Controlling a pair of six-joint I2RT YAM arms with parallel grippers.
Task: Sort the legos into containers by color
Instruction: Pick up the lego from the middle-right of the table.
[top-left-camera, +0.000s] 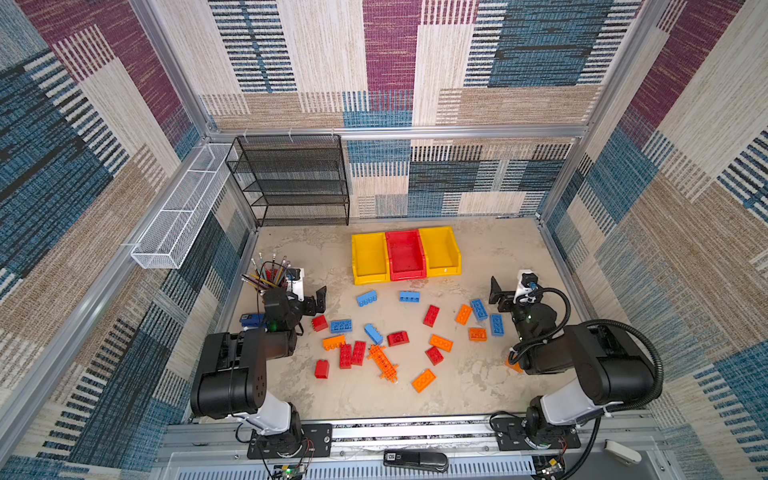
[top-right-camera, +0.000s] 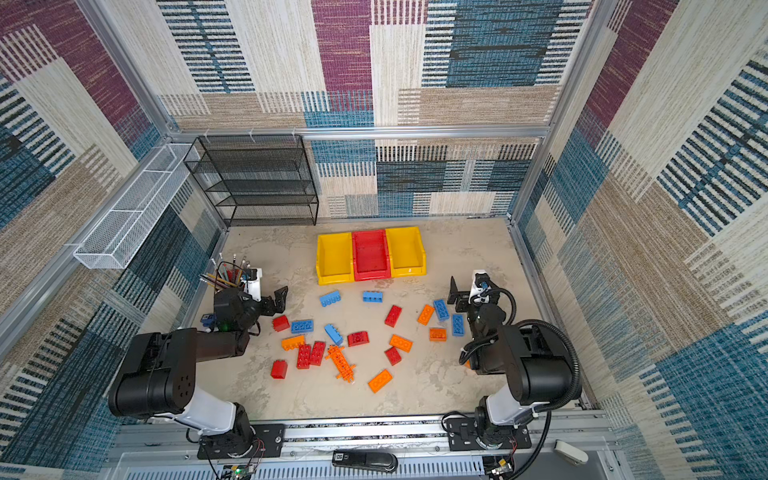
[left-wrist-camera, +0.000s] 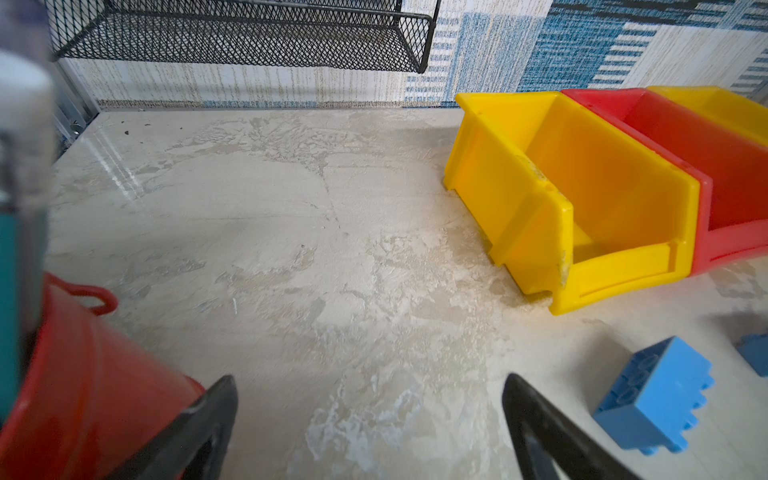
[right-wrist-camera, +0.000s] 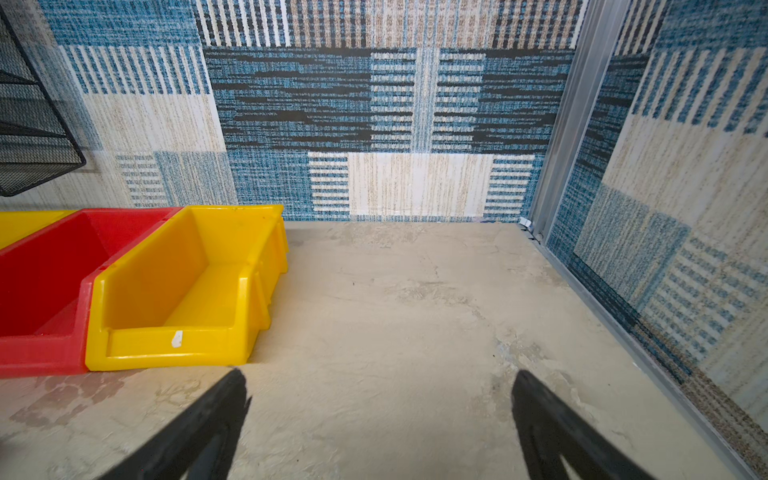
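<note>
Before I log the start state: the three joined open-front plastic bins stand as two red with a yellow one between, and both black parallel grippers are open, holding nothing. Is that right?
The colours are swapped: both top views show the three joined open-front plastic bins as two yellow with a red one between. The left gripper and right gripper are indeed open, holding nothing.

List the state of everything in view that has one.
left gripper, open, holding nothing
right gripper, open, holding nothing
bins, all three empty
legos, scattered loose, none in a bin
pencil cup, upright, full of pencils
rack, shelves empty
</note>
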